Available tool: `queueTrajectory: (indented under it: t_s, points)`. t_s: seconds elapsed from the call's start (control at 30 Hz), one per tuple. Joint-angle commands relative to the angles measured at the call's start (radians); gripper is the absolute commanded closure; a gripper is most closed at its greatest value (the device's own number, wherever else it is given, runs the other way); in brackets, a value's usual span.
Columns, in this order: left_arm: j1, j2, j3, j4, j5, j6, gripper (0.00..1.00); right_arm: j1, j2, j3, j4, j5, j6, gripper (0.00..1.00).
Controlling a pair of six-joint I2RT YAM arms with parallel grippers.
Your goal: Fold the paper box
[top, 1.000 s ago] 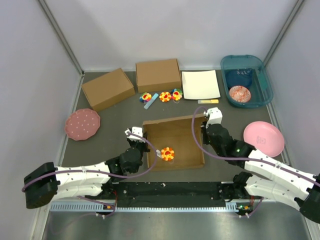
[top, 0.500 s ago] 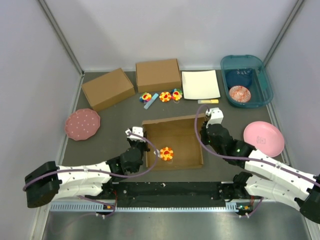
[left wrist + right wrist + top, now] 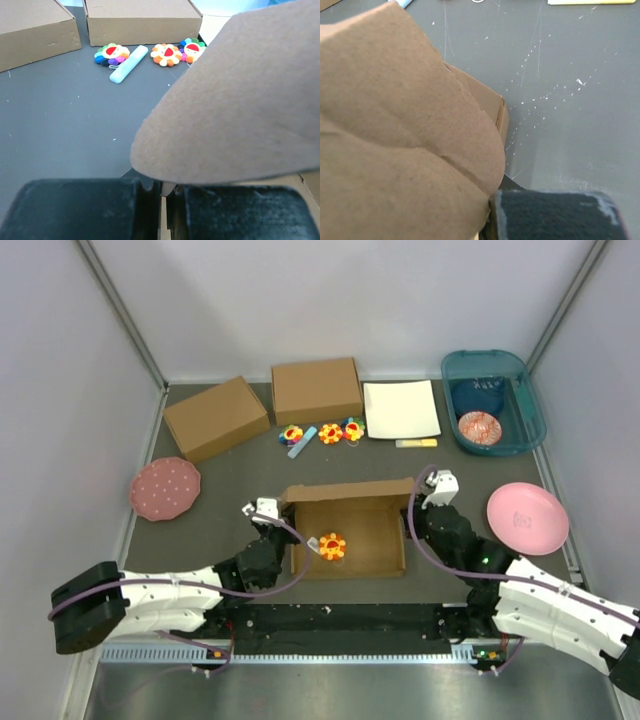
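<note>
A flower toy (image 3: 333, 545) lies in the paper box (image 3: 370, 540), a plate (image 3: 527, 517) to its right, a bin (image 3: 485, 354) behind that.

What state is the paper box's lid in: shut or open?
Half-folded: the lid of the paper box stands up along the far edge, the tray open below with a flower toy visible inside.

brown paper box (image 3: 375, 535), pink dotted plate (image 3: 165, 488), teal bin (image 3: 485, 354), grey table (image 3: 220, 500).

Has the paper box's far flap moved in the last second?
Yes. The paper box's far flap rose and tipped toward the arms, away from the yellow strip.
</note>
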Motion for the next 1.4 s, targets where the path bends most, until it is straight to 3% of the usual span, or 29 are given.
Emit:
queueTrajectory:
  t_s: [0.0, 0.4, 0.53, 0.97, 1.07, 1.2, 1.37]
  points:
    - [-0.001, -0.025, -0.061, 0.003, 0.010, -0.075, 1.00, 0.022, -0.033, -0.079, -0.117, -0.083, 0.107, 1.00]
    - [-0.003, -0.028, -0.126, -0.046, -0.018, -0.159, 1.00, 0.057, -0.105, -0.121, -0.150, -0.089, 0.171, 0.99]
    - [-0.003, -0.028, -0.124, -0.045, -0.019, -0.144, 1.00, 0.057, -0.158, -0.075, -0.219, -0.060, 0.176, 0.68]
    - [-0.001, 0.009, -0.109, -0.010, -0.022, -0.090, 1.00, 0.055, -0.385, 0.148, -0.402, 0.105, 0.091, 0.48]
    - [-0.003, 0.012, -0.109, -0.008, -0.022, -0.098, 1.00, 0.057, -0.355, 0.246, -0.387, 0.151, 0.047, 0.47]
    - [-0.004, 0.015, -0.107, -0.005, -0.021, -0.099, 1.00, 0.059, -0.184, 0.381, -0.316, 0.168, -0.045, 0.47]
    - [-0.004, 0.009, -0.103, -0.010, -0.013, -0.102, 1.00, 0.055, 0.025, 0.519, -0.168, 0.054, -0.117, 0.46]
